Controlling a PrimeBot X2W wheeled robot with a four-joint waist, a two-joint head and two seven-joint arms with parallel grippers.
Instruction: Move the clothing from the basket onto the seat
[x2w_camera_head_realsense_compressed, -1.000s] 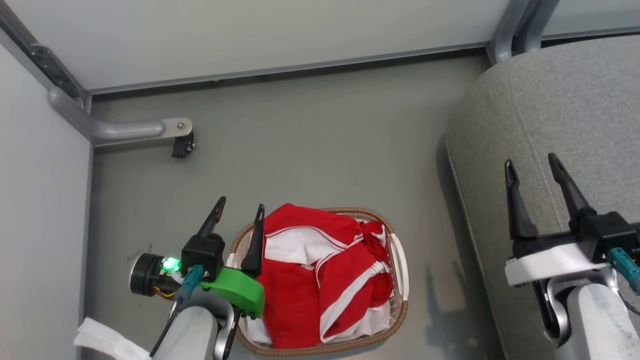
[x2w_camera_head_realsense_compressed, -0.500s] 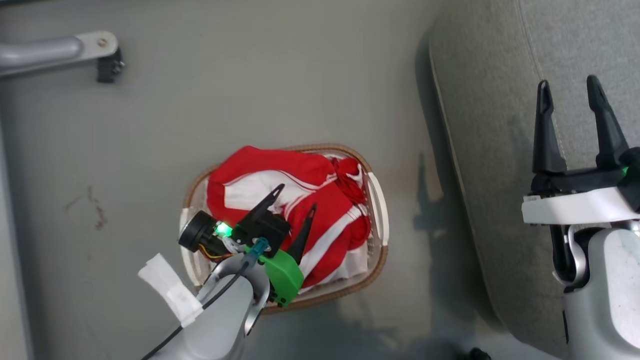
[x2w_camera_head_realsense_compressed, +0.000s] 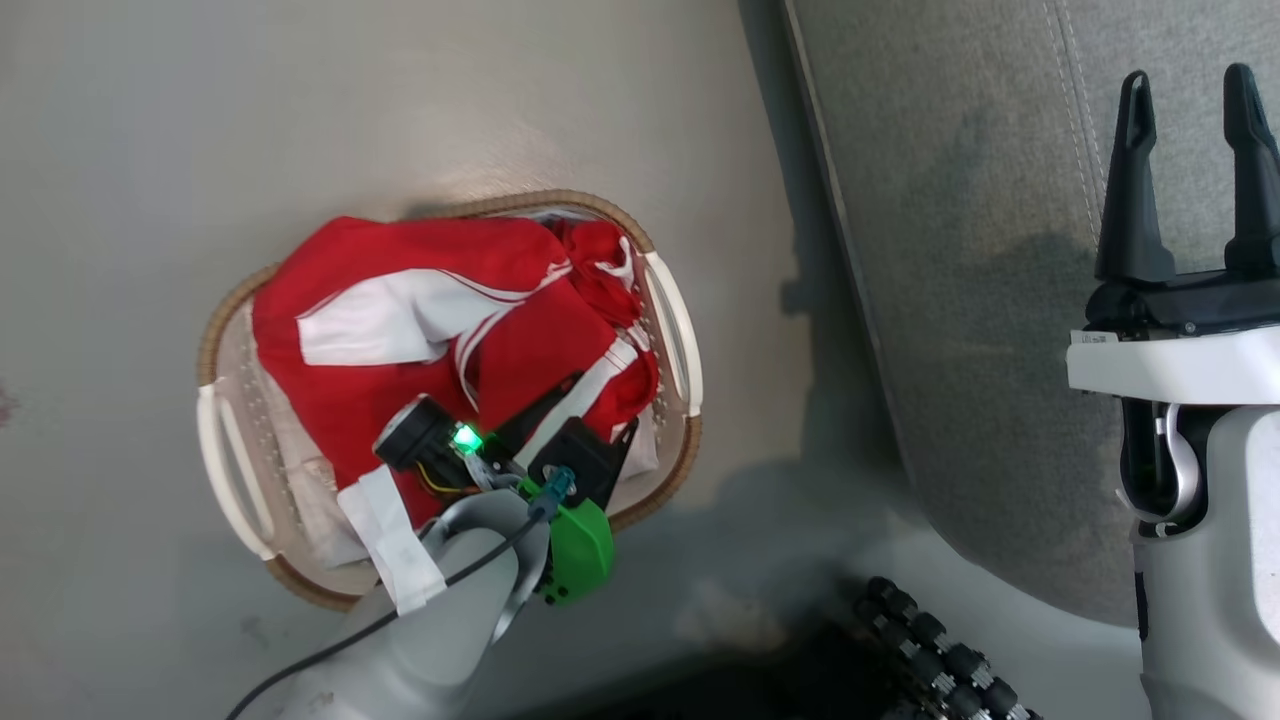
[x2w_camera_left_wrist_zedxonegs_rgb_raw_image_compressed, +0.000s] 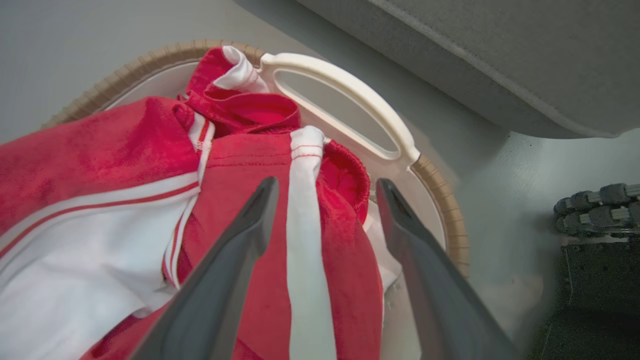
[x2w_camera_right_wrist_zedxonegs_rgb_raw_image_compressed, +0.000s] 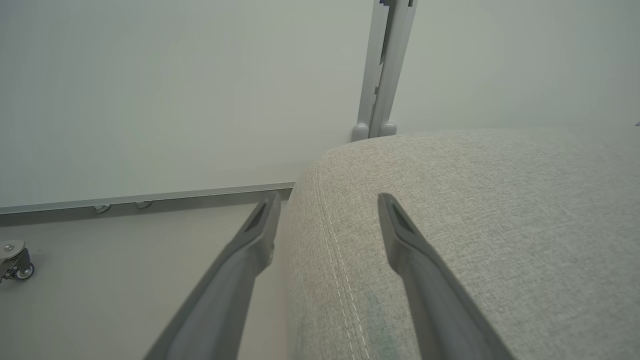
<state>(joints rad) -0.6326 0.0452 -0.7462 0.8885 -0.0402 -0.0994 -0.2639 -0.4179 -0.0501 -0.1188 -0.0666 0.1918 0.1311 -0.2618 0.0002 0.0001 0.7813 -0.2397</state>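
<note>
While the clothing (x2w_camera_head_realsense_compressed: 400, 330) sits heaped inside the basket (x2w_camera_head_realsense_compressed: 672, 320), the count is: one basket with two white handles, one seat (x2w_camera_head_realsense_compressed: 950, 250), one red-and-white pile that I can't split into separate pieces. The basket's long axis runs handle to handle, one end pointing at the seat beside it; the pile lies along that axis. The label (x2w_camera_head_realsense_compressed: 1095, 338) on the right arm's mount is too small to read. Left gripper (x2w_camera_left_wrist_zedxonegs_rgb_raw_image_compressed: 327, 184): fingers spread, straddling a white-striped red fold at the basket's seat-side end, not clamped. Right gripper (x2w_camera_head_realsense_compressed: 1188, 78): fingers spread, empty, well apart from the basket, over the seat.
</note>
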